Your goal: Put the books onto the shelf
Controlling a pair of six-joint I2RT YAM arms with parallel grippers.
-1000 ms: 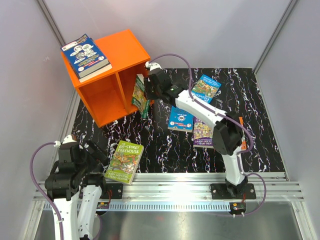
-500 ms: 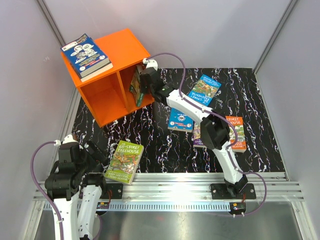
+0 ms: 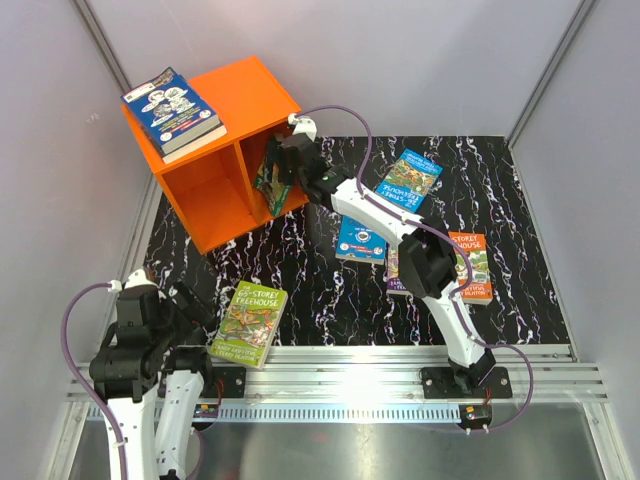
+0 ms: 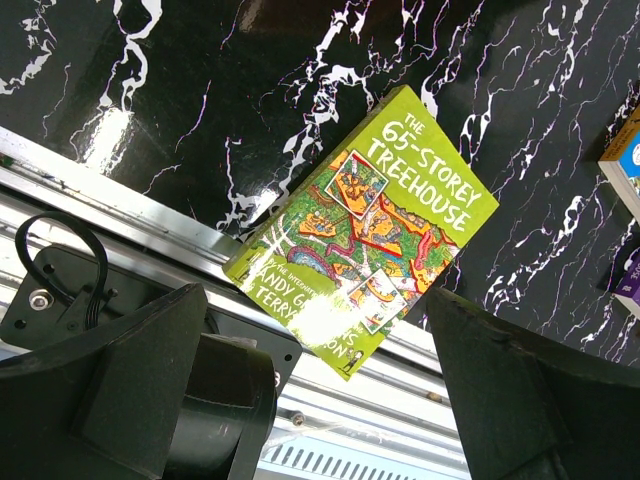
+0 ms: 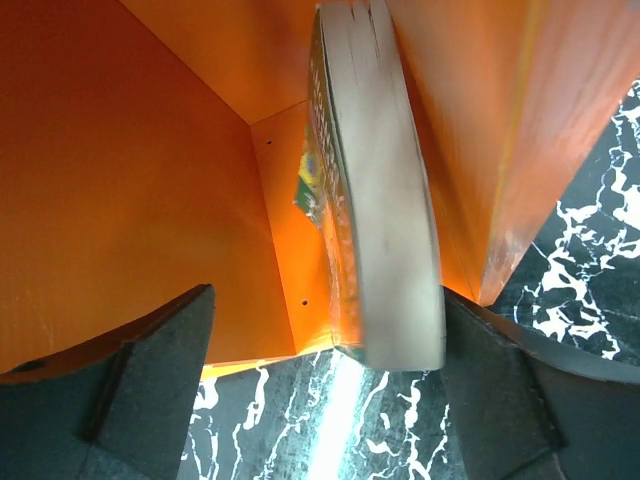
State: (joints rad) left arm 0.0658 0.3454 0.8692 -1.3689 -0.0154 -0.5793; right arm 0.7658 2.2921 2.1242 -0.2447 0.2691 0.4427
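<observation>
1 book upright in the shelf, jaws apart.
Top view: your right gripper (image 3: 281,166) straddles the green-spined paperback (image 3: 268,180) in the bright orange box shelf (image 3: 215,205), right compartment. Right wrist: withdraw straight, without tipping it. Left wrist: left gripper (image 4: 315,310) gapes over the lime-green Treehouse paperback (image 4: 372,225).

- The orange shelf (image 3: 252,95) stands at the far left of the black table (image 3: 320,292) — its open side faces the near side.
- A blue book (image 3: 172,110) lies flat on top of it.
- The right gripper (image 3: 283,163) is at the mouth of the right compartment, where a dark green book (image 3: 266,180) stands up, a bit tilted.
- A light green book (image 3: 249,323) lies near left, just beside the left gripper (image 3: 198,303).
- To the right lie a teal book (image 3: 406,180), a small blue book (image 3: 361,237), a purple book (image 3: 398,270) partly under the arm, and an orange book (image 3: 472,265).
</observation>
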